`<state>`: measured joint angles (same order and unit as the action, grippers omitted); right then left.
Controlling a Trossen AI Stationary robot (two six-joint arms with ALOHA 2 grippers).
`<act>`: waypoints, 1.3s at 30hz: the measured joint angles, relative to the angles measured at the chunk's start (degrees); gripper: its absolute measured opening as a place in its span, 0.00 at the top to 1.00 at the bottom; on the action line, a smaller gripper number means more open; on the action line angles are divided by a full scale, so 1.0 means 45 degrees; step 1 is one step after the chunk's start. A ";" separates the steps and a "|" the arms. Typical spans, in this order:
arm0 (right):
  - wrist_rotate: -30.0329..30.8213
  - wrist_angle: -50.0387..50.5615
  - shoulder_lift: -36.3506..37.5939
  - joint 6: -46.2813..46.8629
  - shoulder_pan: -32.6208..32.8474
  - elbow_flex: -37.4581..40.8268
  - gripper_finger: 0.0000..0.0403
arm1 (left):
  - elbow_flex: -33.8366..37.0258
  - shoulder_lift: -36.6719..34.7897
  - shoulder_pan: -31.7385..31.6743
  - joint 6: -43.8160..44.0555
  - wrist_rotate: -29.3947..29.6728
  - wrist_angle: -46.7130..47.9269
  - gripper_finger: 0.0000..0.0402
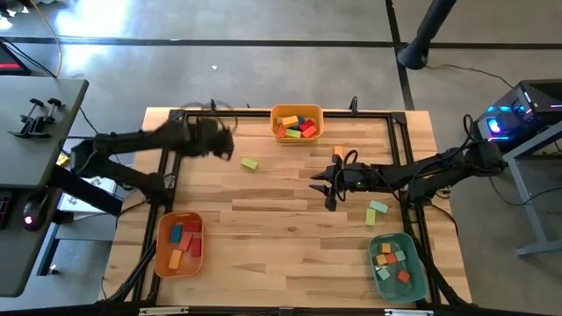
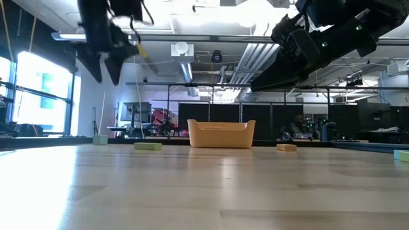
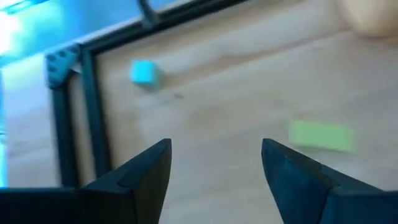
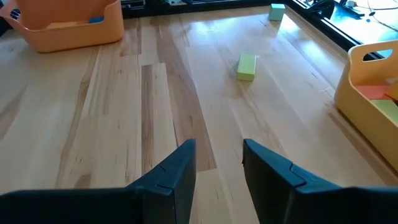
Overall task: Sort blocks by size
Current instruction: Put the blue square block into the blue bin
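Loose blocks lie flat on the wooden table: a light green bar (image 1: pixel 250 163), a small orange block (image 1: pixel 338 151), and a green and a teal block (image 1: pixel 377 211) near the right edge. A teal cube (image 3: pixel 143 73) sits by the far left corner frame. My left gripper (image 1: pixel 225 142) is open and empty in the air over the far left, left of the green bar (image 3: pixel 321 135). My right gripper (image 1: pixel 318 188) is open and empty over the table's middle, pointing toward the left edge; its view shows the green bar (image 4: pixel 247 65) ahead.
An orange bin (image 1: pixel 297 123) with several blocks stands at the far middle. A second orange bin (image 1: pixel 179 244) is at the near left, and a teal bin (image 1: pixel 397 263) at the near right. A black frame (image 1: pixel 163 158) borders the table.
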<state>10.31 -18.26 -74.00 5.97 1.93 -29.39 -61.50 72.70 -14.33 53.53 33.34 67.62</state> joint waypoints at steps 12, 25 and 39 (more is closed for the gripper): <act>0.0000 0.0004 0.0000 0.0134 0.0000 -0.0004 0.69 | -0.0003 0.2414 -0.7604 -0.6086 -0.5233 -0.3765 0.32; 0.0000 0.0010 0.0000 0.0236 0.0000 0.0000 0.69 | -0.0815 0.6731 -1.0087 -0.7823 -0.4510 -0.4053 0.35; 0.0005 0.0010 0.0000 0.0372 0.0000 0.0000 0.69 | -0.1667 0.7706 -1.0151 -0.8317 -0.5185 -0.3709 0.42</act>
<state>10.33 -18.22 -74.00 7.64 1.93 -29.39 -69.00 107.38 -60.01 16.10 10.01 50.93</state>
